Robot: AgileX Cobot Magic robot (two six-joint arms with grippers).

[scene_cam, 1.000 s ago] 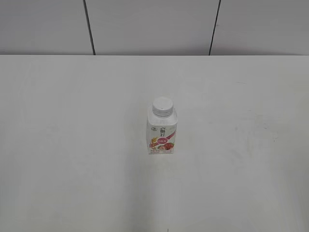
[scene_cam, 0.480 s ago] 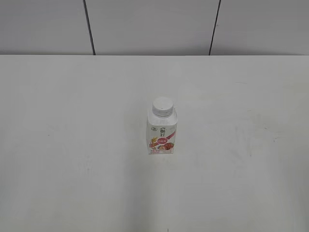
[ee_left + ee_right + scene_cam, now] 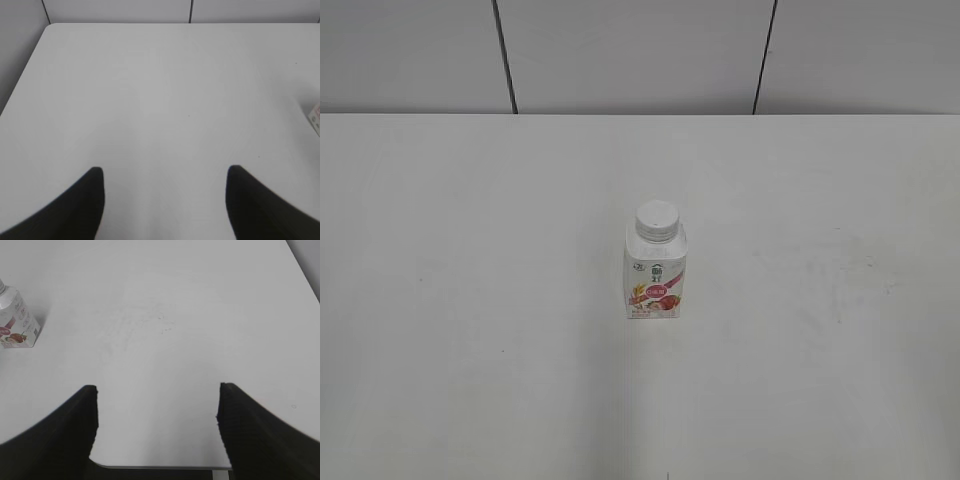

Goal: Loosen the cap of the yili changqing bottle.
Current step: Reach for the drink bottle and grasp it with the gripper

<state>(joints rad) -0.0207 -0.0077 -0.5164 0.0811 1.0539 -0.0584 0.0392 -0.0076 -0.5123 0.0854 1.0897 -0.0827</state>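
Both claws, left claw (image 3: 165,200) and right claw (image 3: 157,425), are held spread apart and empty. Farther out, mid-bench, the small squarish white plastic bottle (image 3: 655,275) stands upright, white ribbed screw cap (image 3: 656,219) uppermost, seemingly nearer the right claw.

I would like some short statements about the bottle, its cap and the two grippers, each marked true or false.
1. The yili changqing bottle stands upright on the table. True.
2. The cap lies beside the bottle. False: it sits on the neck.
3. The left gripper has its jaws apart and holds nothing. True.
4. The right gripper is closed on the bottle. False: its jaws are apart and the bottle is far to its left.
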